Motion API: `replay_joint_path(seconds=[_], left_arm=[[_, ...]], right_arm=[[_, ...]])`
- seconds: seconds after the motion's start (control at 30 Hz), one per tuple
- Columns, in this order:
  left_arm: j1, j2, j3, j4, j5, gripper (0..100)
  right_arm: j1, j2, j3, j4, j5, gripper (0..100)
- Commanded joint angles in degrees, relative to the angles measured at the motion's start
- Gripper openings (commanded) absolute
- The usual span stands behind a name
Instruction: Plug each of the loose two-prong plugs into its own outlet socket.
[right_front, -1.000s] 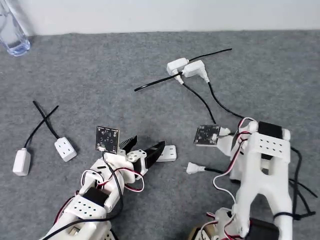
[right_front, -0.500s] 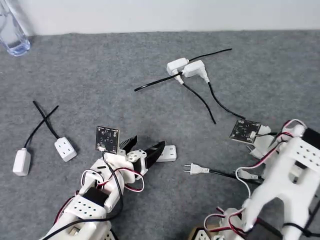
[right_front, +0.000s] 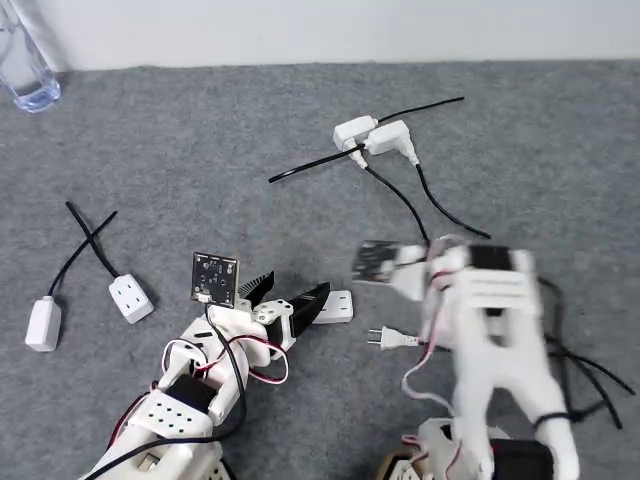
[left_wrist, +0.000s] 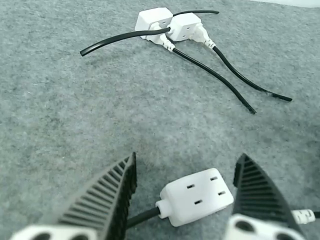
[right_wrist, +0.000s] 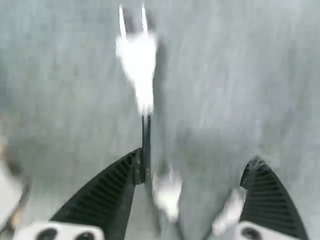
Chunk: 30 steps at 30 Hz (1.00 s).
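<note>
Glass (right_front: 25, 70), clear and cut off by the frame, stands at the far left corner of the grey table (right_front: 200, 150). Near the left edge lies a white cord end (right_front: 43, 323); whether it is a plug or a socket cannot be told. Just beside it lies a small socket (right_front: 131, 297), and the black cords of the two cross farther back.

The left arm (right_front: 200, 380) comes up from the near edge. The left gripper (left_wrist: 189, 160) is spread wide, and a white outlet socket (left_wrist: 197, 196) lies on the table between its jaws, touching neither. Its slotted face is up and its cord runs back under the gripper, out of sight. From above, this socket (right_front: 335, 306) is partly covered by one black jaw.

Toward the far edge, near the middle, two white blocks (left_wrist: 170, 22) lie touching, with four black cords leaving them. How they are joined is hard to make out.

The loose plug (right_front: 392, 339) lies just beside the right arm (right_front: 490, 300), only a short gap from the outlet socket, prongs pointing toward it. The right gripper (right_wrist: 196, 157) hangs open above the table. The plug (right_wrist: 136, 55) lies ahead of it, ungrasped, and its cord runs back beside one jaw. No print can be read on anything.
</note>
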Motion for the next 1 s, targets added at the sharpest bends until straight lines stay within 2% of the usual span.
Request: replay_joint_path(seconds=[0.0,0.07,0.17,0.3,0.4,0.8,0.97], left_arm=[[-0.26,-0.18,-0.22,-0.79,0.00,30],[-0.26,-0.18,-0.22,-0.79,0.00,30],[-0.26,-0.18,-0.22,-0.79,0.00,30],[-0.26,-0.26,-0.31,-0.88,0.00,30],[-0.26,-0.26,-0.40,-0.88,0.00,30],[-0.35,-0.35,-0.31,-0.88,0.00,30],[-4.57,-0.35,-0.57,-0.88,0.09,30]], right_arm=[[-6.99,-0.92,5.19,-13.14,-11.34,23.6],[-8.22,-0.92,7.56,-16.40,-14.77,18.5],[-9.54,-0.92,9.93,-15.52,-16.53,14.3],[-10.24,-0.92,10.64,-11.21,-10.73,21.1],[-10.24,-0.92,10.46,-10.95,-9.85,26.2],[-14.37,-0.92,8.62,-7.16,-8.62,22.6],[-14.37,-0.84,8.70,-10.07,-6.07,22.3]])
